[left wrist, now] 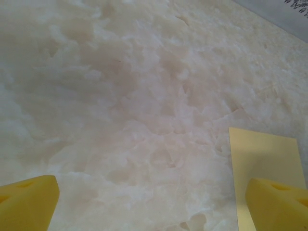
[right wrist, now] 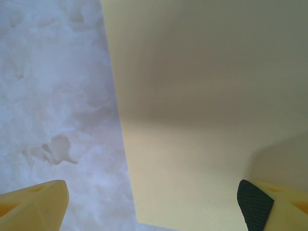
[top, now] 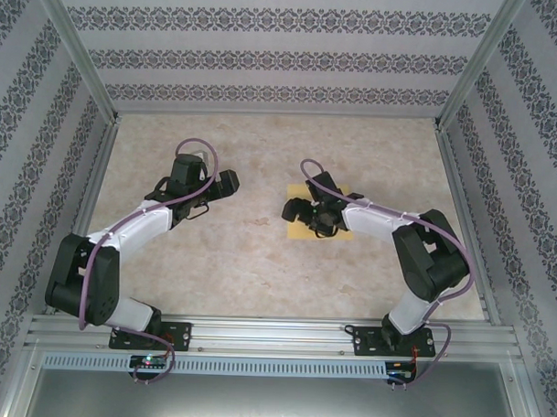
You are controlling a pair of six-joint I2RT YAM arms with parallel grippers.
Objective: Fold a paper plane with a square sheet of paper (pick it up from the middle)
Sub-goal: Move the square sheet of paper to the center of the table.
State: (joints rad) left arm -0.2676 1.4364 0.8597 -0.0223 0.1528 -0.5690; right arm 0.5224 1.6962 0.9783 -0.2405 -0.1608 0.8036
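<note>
- While the yellow sheet of paper [top: 299, 230] lies flat and unfolded on the pale marbled desk [top: 262, 144], the right gripper [top: 295, 209] hangs directly above it, hiding much of it in the overhead view.
- Its jaws stand wide apart with nothing between them (no paper pinched, no corner lifted).
- Seen from the right wrist camera, the right gripper [right wrist: 151, 207] straddles one edge of the sheet of paper [right wrist: 202, 96].
- One yellow finger [right wrist: 33, 204] is over bare desk [right wrist: 48, 72]; the other finger [right wrist: 279, 207], with a dark pad on its inner face, is over the paper.
- A soft shadow covers the far part of the sheet in that view, and I cannot tell whether the fingertips touch the surface.
- The left gripper [top: 226, 182] is over bare desk to the left of the sheet, apart from it and pointing toward the right arm.
- Its jaws are also spread wide and hold nothing.
- From the left wrist camera, the left gripper [left wrist: 153, 204] looks down on the mottled desk [left wrist: 120, 96]. The sheet of paper [left wrist: 262, 154] shows at the lower right (partly behind one yellow finger [left wrist: 276, 202]).
- Patterned walls [top: 265, 62] close in the desk on three sides.
</note>
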